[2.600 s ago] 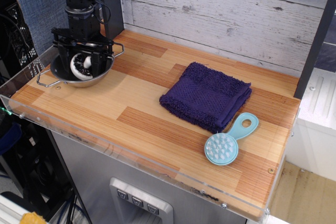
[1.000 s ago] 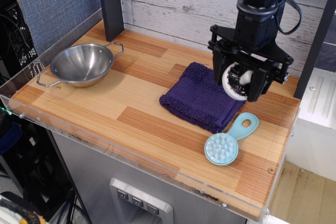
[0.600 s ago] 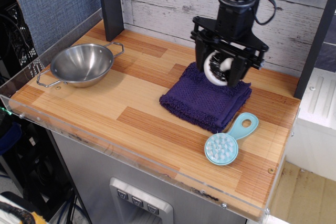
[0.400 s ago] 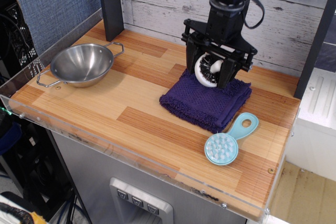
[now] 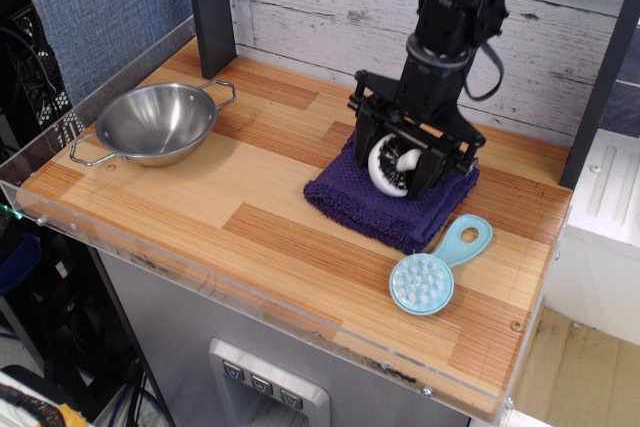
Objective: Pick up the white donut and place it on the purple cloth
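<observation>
The white donut (image 5: 393,166), a small round white toy with a dark ring and a white knob, sits on edge between my fingers. My gripper (image 5: 398,169) is shut on it and is lowered onto the purple cloth (image 5: 375,203), a dark purple folded towel on the right half of the wooden table. The donut's lower rim touches or nearly touches the cloth; I cannot tell which. My black arm rises from the gripper toward the back wall and hides the cloth's far part.
A steel bowl with two wire handles (image 5: 158,123) stands at the table's left. A light blue round brush with a handle (image 5: 436,268) lies just in front of the cloth on the right. A clear plastic rim (image 5: 250,299) edges the table's front.
My gripper carried the donut from the steel bowl at the left across to the right, then moved back left over the cloth and came down onto it.
</observation>
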`<state>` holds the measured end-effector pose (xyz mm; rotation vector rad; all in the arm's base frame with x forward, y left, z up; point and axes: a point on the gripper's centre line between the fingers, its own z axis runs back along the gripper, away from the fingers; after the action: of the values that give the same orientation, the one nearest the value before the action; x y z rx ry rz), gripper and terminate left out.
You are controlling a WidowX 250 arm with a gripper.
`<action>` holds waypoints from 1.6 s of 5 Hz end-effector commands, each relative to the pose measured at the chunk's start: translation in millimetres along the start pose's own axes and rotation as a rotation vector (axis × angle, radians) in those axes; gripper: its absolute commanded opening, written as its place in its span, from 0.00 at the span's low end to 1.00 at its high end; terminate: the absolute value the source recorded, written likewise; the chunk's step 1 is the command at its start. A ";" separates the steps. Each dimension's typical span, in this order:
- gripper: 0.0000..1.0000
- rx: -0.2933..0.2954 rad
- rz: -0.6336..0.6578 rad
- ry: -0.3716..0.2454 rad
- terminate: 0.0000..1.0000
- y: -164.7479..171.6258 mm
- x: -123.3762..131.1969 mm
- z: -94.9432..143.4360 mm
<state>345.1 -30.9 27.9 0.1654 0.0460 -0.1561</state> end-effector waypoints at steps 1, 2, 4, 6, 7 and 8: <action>1.00 -0.013 -0.002 -0.043 0.00 7.5 -8.7 24.0; 1.00 -0.021 0.009 -0.071 0.00 12.4 -13.2 35.4; 1.00 -0.099 0.040 -0.131 0.00 29.6 -26.2 77.7; 1.00 -0.160 0.123 -0.146 0.00 46.8 -52.1 119.2; 1.00 -0.163 0.145 -0.186 0.00 52.5 -66.1 127.2; 1.00 -0.164 0.149 -0.209 0.00 55.4 -74.6 132.9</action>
<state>300.6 9.2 157.3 -0.0118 -0.1067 -0.0308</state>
